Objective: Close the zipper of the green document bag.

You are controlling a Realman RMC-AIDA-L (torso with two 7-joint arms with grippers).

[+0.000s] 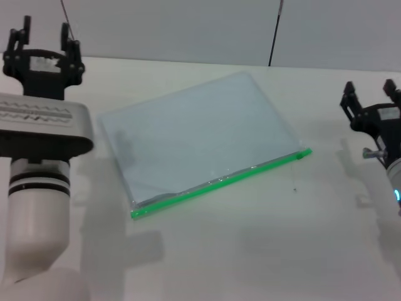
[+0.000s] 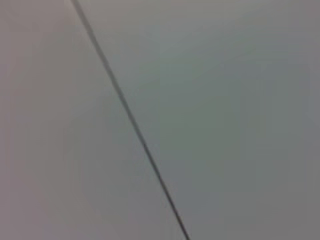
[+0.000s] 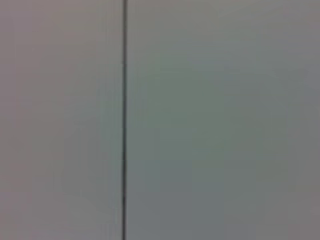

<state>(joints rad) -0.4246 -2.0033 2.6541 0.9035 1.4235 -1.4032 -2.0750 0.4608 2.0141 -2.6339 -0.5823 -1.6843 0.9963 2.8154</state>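
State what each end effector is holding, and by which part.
Nothing: left end effector and right end effector are open, apart from the green document bag.

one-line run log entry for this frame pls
phase: pre-contact | green document bag: flat on table | zipper: untouched, slider at right end | left gripper: open, raised left | right gripper: open, raised right

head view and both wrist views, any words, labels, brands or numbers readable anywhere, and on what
None: no text can be read in any view.
The green document bag and its zipper show no print.
The left gripper and right gripper carry no readable label.
Both wrist views show only a blank surface with a dark line.
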